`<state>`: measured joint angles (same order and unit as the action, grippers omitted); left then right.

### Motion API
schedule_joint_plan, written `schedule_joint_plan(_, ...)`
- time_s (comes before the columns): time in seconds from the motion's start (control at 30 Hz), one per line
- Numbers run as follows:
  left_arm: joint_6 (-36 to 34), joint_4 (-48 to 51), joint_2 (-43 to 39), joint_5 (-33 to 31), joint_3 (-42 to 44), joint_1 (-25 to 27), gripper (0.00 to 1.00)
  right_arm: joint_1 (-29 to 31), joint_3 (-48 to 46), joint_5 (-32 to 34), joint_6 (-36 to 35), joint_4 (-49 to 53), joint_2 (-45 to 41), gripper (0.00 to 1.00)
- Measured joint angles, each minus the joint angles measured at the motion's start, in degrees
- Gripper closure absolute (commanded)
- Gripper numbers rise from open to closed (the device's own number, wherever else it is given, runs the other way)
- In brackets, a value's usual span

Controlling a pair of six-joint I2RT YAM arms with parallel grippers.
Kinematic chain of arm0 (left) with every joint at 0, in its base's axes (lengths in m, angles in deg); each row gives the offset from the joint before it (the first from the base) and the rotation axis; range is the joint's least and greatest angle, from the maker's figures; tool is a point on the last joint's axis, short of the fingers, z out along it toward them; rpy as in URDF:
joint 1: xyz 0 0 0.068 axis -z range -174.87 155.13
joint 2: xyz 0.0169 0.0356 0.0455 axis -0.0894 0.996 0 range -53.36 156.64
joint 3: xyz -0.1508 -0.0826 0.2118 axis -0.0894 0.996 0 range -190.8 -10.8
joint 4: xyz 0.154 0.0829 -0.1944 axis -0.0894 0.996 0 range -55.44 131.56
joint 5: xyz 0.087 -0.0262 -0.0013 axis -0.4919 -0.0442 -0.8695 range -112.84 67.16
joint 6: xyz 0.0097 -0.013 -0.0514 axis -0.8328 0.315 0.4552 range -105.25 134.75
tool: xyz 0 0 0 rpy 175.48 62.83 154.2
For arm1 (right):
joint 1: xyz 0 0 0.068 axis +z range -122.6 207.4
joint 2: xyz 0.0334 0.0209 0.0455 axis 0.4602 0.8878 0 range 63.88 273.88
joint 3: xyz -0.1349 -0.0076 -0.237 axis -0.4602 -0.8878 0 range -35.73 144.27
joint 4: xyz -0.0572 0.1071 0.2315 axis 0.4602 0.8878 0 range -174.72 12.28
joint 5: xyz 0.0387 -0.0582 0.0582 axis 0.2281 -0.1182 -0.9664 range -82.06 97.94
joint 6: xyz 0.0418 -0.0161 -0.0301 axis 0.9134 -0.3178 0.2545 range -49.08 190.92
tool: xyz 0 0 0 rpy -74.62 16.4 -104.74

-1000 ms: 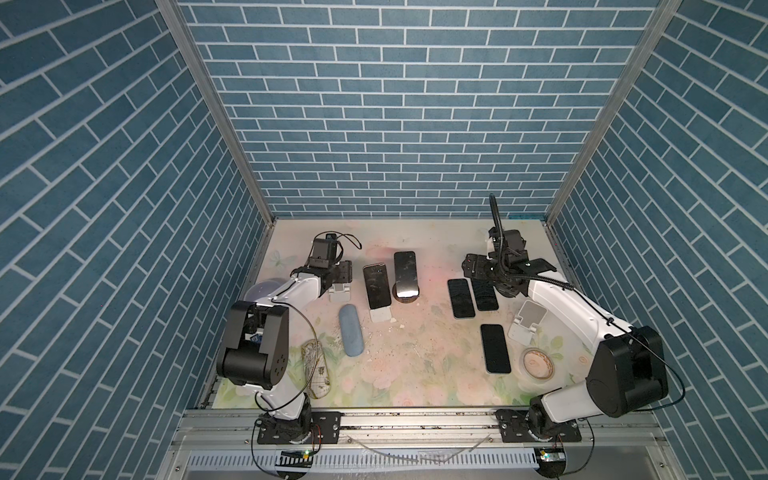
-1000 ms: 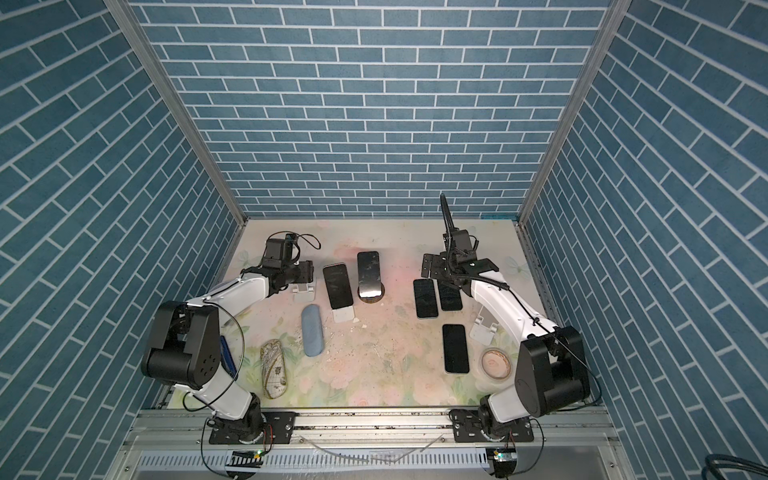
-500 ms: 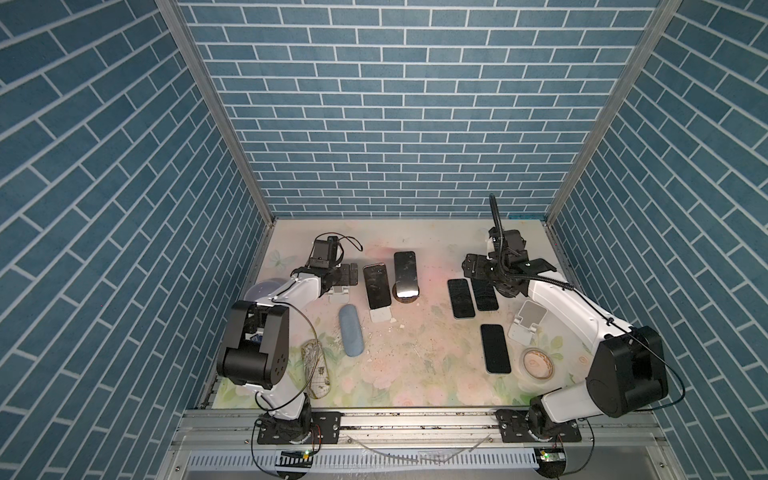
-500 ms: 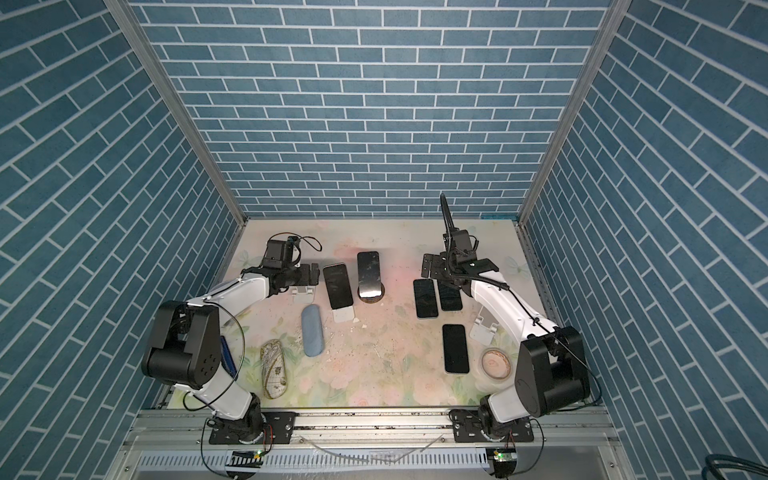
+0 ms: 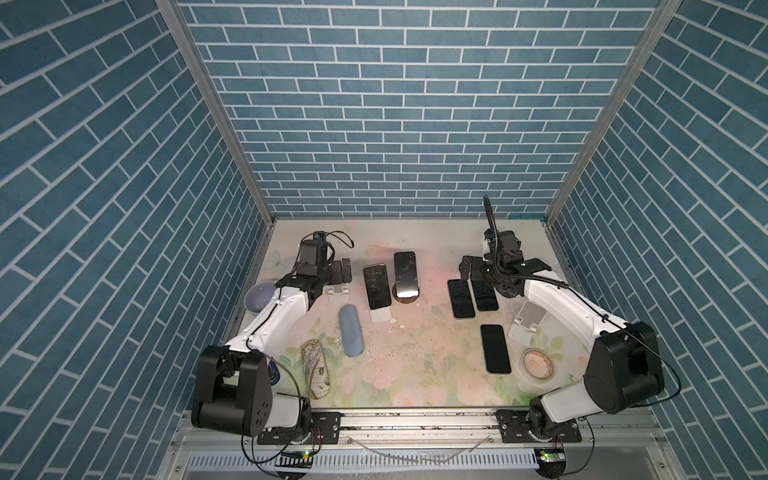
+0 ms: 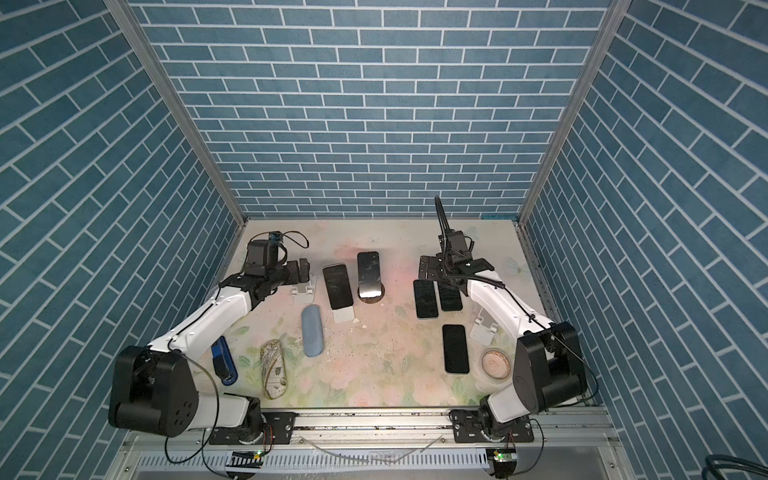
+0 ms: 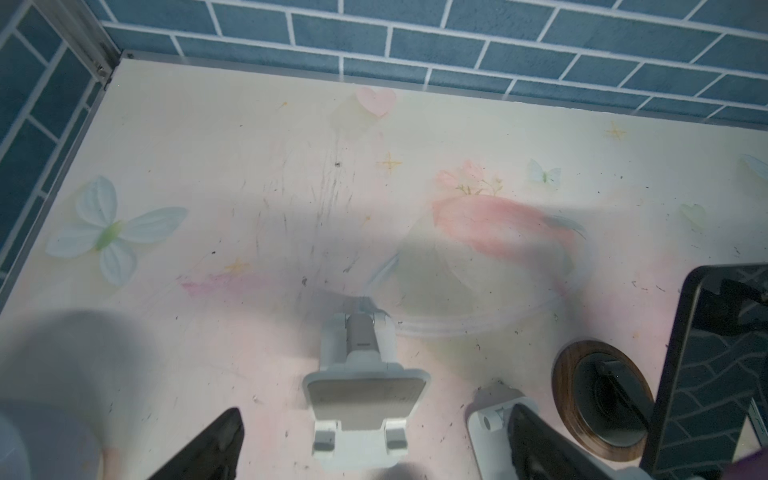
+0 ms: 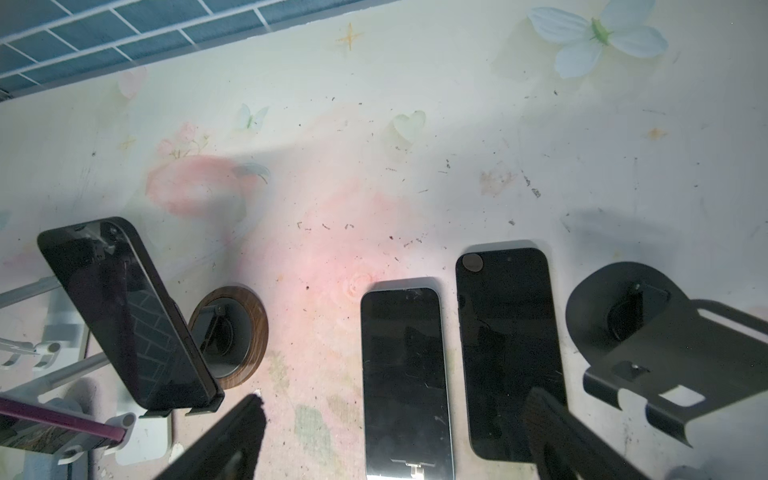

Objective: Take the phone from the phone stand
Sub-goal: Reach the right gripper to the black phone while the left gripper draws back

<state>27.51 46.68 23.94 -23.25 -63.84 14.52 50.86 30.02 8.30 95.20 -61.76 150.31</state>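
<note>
The left gripper (image 5: 340, 271) hangs open at a bare white stand (image 5: 338, 292); just to that stand's right, a phone (image 5: 377, 286) leans on its phone stand (image 5: 380, 314), long axis toward the back wall (image 5: 399, 124), nearer than the white stand to the open right gripper (image 5: 471, 272).

I read the phone (image 8: 124, 311) as glossy black glass mirroring brickwork; its phone stand (image 8: 258, 328) has a wood-grain ring and a matt dark centre. Beside that stand, the white stand (image 7: 365, 395) looks smooth matt plastic; well apart from it, the black stand (image 8: 665, 345) looks matt sheet metal. The counter (image 8: 415, 145) is smooth print, scuffed and speckled.
</note>
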Motion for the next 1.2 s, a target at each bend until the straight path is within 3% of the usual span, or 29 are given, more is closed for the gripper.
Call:
schedule_joint_plan(0.47, 4.96, 4.04, -16.48, -1.16, 9.03, 0.00, 0.00, 6.34, 6.36, 2.01, 0.44, 2.03, 5.95, 0.02)
schedule_joint_plan(1.2, 12.07, 2.95, -27.80, 11.72, 15.93, 0.50, 0.00, 17.00, 21.42, 1.81, 2.93, 2.56, 18.99, 0.02)
